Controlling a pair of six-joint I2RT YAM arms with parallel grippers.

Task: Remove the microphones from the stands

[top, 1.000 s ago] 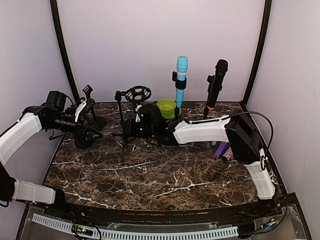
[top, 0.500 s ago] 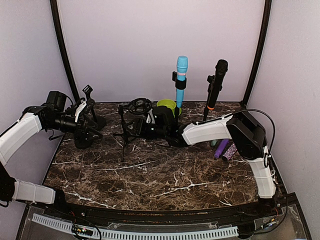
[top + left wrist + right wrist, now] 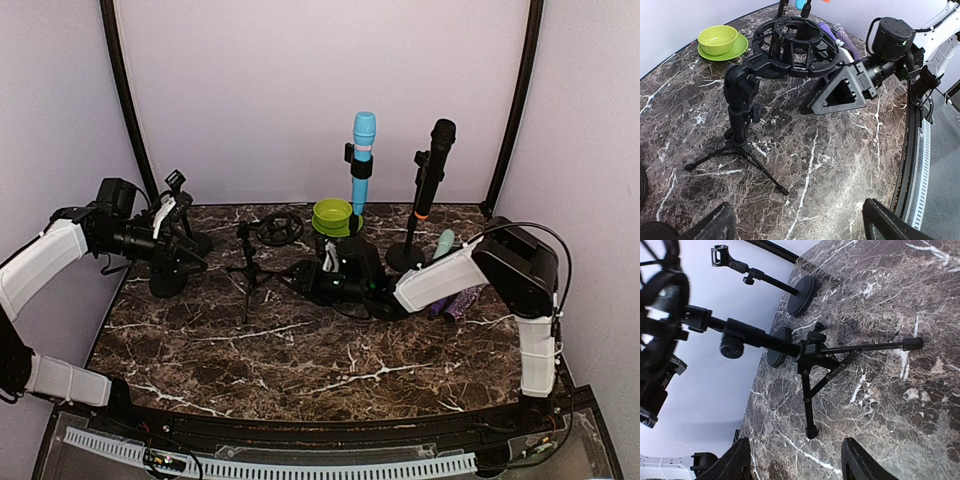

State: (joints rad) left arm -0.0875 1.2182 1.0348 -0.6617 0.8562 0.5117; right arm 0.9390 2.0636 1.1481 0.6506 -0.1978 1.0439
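- The right fingers (image 3: 732, 462) are spread apart with nothing between them. They sit low over the tabletop (image 3: 300, 350), just beside the tripod (image 3: 810, 355).
- In the left wrist view one right finger lies against or just beside the tripod's shock mount (image 3: 790, 47); I cannot tell which. The mount is empty.
- The left fingers (image 3: 710, 227) are also spread wide and hold nothing. They hang at the left side, facing the tripod from well apart.
- The mics left to lift are at the back. The blue mic (image 3: 362, 165) stands upright in its clip, and the black mic (image 3: 432, 165) stands upright in its own stand to its right.
- A purple mic (image 3: 441, 300) lies on the tabletop by the right arm.
- Step in hand, as I judge it: the right gripper has let go of the tripod's mount and is backing away, with neither arm on a mic yet.
- The next move calls for the right arm to draw clear of the tripod to the right.
- For a later mic lift, the fingers should close on the mic body above the clip.
- The pull should then go straight up along the mic's axis, so the stand does not tip or drag.
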